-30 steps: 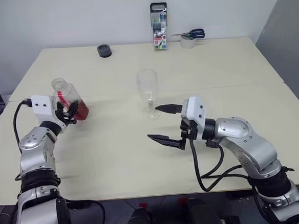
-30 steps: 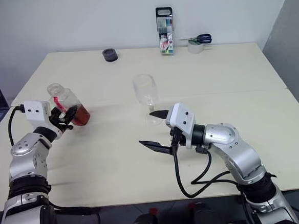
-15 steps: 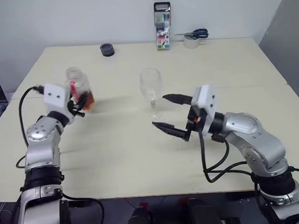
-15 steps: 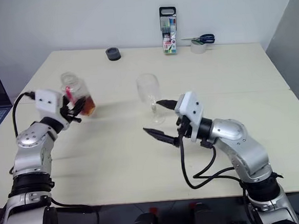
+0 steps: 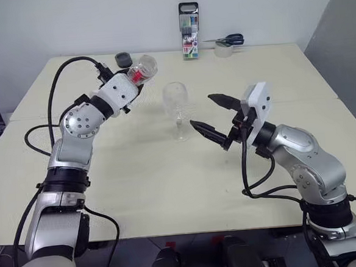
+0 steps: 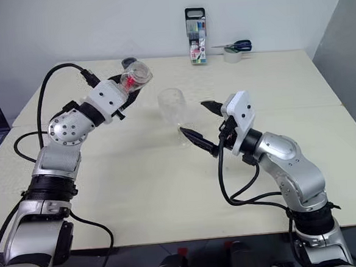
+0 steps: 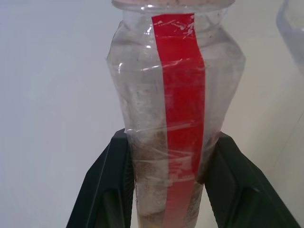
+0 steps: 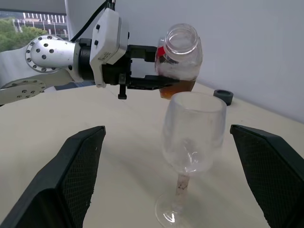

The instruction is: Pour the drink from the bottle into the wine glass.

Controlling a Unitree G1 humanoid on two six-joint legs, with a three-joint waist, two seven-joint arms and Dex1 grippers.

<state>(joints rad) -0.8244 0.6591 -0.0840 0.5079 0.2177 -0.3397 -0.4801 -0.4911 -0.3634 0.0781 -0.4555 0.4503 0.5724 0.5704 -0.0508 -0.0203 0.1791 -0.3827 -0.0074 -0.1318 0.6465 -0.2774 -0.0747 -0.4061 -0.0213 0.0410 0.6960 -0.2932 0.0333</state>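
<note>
**Bottle raised beside glass, uncapped**

Right tool [image 5: 212, 114]: fingers spread wide, empty, low over the surface [image 5: 139, 185], just right of the glass [image 5: 177, 111]. Glass upright near mid-surface, bowl empty. Left tool [image 6: 128, 88] clamped on the bottle [image 5: 142, 69], held up left of the glass rim, tilted, open mouth toward the glass. Amber drink [image 8: 178, 85] sits in the bottle. Far edge: pen pack [image 5: 189, 23], scissors [image 5: 228, 41], tape roll [image 5: 223, 51], dark cap [image 5: 122, 58].
</note>
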